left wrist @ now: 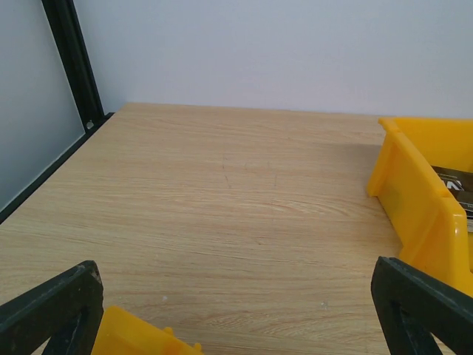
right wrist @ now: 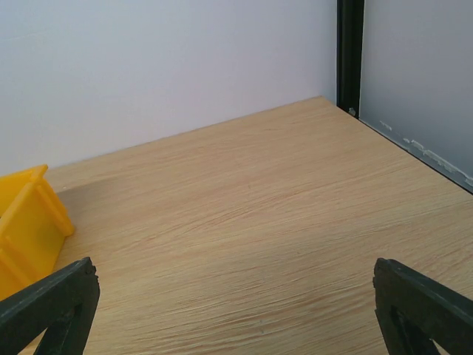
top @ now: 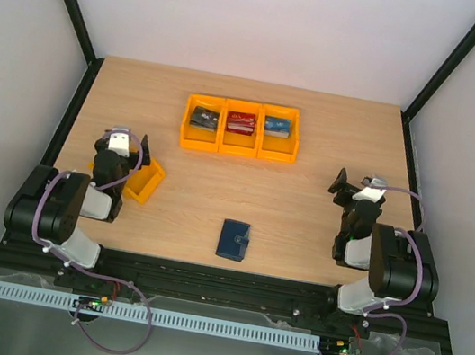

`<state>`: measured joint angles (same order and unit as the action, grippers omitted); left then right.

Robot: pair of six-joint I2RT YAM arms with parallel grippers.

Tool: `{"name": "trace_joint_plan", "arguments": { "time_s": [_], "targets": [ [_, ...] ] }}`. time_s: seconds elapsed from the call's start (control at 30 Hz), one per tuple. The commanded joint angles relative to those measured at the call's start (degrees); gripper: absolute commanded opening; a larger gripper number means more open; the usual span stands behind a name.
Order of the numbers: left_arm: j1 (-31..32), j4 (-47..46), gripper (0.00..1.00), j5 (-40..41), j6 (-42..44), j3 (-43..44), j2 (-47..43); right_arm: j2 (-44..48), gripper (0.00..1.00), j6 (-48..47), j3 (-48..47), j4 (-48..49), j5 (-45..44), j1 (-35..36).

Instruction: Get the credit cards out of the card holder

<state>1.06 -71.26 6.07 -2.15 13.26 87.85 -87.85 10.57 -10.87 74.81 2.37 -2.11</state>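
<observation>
**Card holder shut on the table, well clear of both open grippers**

One card holder (top: 233, 240) lies closed and flat on the table (top: 304, 216). It is near the front edge, roughly midway between the two arm bases. It is well apart from both tools. The left gripper (top: 123, 136) is off to its left and farther back, and the right gripper (top: 353, 182) is off to its right and farther back. Neither touches it.

Both grippers are released. In the left wrist view the black fingers (left wrist: 52, 314) are spread wide and grip nothing. The right wrist view shows its fingers (right wrist: 48, 307) the same way.

There are four orange bins. Three stand side by side in a row (top: 240, 128) at the far middle of the table. They hold a dark item (top: 204, 117), a red item (top: 241, 122) and a blue item (top: 278, 126), each too small to identify. The fourth bin (top: 147, 182) sits alone and skewed, just beside the left gripper.
</observation>
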Motion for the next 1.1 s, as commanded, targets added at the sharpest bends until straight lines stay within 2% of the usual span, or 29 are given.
{"name": "trace_joint_plan", "arguments": {
  "time_s": [0.0,0.3,0.33,0.43,0.57,0.67,0.7,0.77,0.83,0.87,0.97,1.03,1.07],
  "targets": [
    [-0.14,-1.64,0.99,0.28,-0.44,0.89,0.19,0.26,0.99,-1.05,-0.98,0.22,-1.23,0.35],
    [-1.13,-0.7,1.0,-1.29,-1.11,1.39,0.08,1.35,0.99,-1.41,-1.86,-1.14,-2.17,1.0],
    [-1.6,0.81,0.99,-1.21,-1.97,1.94,-0.44,3.95,0.99,-1.01,-2.77,-4.8,-3.94,1.05],
    [-3.25,9.15,0.99,-2.7,-3.63,5.38,-3.34,13.55,0.99,4.95,-13.56,-31.02,-6.82,0.8],
    [-7.27,28.07,0.99,-8.12,-4.96,16.04,-8.57,16.51,1.0,12.59,-27.74,-52.67,8.38,0.79],
    [-9.3,45.55,0.99,-11.82,-2.9,28.1,-11.96,15.83,0.93,18.78,-34.07,-62.67,22.9,2.53],
    [-9.47,53.04,1.0,-13.02,-1.76,33.03,-12.72,15.51,0.88,19.53,-35.51,-66.17,25.12,4.47],
    [-9.49,68.55,0.99,-15.79,0.45,42.73,-13.48,15.06,0.82,18.88,-38.91,-77.09,23.21,12.31],
    [-9.5,83.16,0.99,-20.19,0.74,52.62,-13.49,14.63,0.78,18.27,-40.36,-85.73,17.34,20.75],
    [-9.48,89.31,0.99,-23.78,1.01,54.72,-13.79,14.23,0.74,18.81,-40.52,-89.51,14.77,23.91],
    [-9.3,100.27,0.99,-37.71,2.13,57.62,-16.51,12.92,0.61,22.51,-38.5,-97.11,9.51,32.03],
    [-8.07,103.29,1.0,-45.82,1.97,55.36,-19.68,12.13,0.58,24.44,-36.0,-98.71,9.04,36.75],
    [-6.74,103.63,1.0,-46.82,1.4,53.79,-21.32,11.67,0.57,25.22,-34.31,-98.5,9.96,38.71]
  ]
}}
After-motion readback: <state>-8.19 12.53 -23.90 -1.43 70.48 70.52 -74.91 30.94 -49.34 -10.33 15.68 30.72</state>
